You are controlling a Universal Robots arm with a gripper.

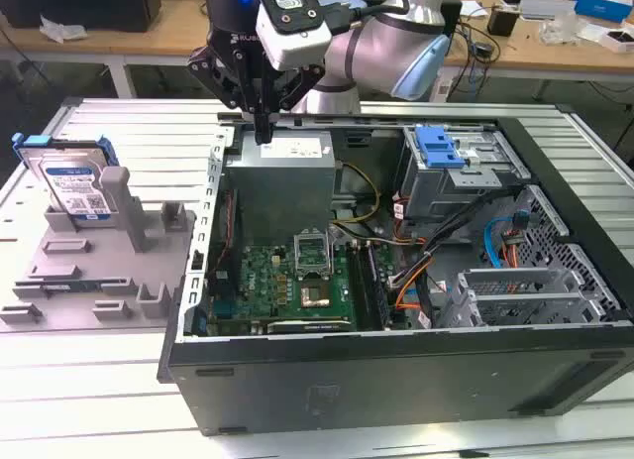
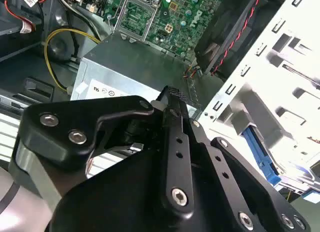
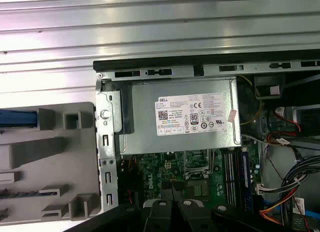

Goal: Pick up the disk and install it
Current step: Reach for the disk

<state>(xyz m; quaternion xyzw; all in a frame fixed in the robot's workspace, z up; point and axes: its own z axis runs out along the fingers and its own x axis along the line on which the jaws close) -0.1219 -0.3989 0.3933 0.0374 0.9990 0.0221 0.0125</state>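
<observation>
Exterior view puts the disk at its far left, standing on edge in a slot of the grey fixture, label toward the camera and its blue bracket along the top edge. A grey post stands just beside the disk on the exterior view's right, and the air above the disk is open. The fixture lies on the slatted table, just beside the open computer case. The gripper hangs well apart from the disk, pointing down over the case's far corner on the exterior view's left. It is above the power supply and near the perforated side wall. Its fingers are pressed together with nothing between them; the second wrist view shows the gripper the same way. Below the power supply the motherboard lies uncovered. At the far corner on the exterior view's right sits the drive cage with a blue latch on top, and cables crowd the space beside it
</observation>
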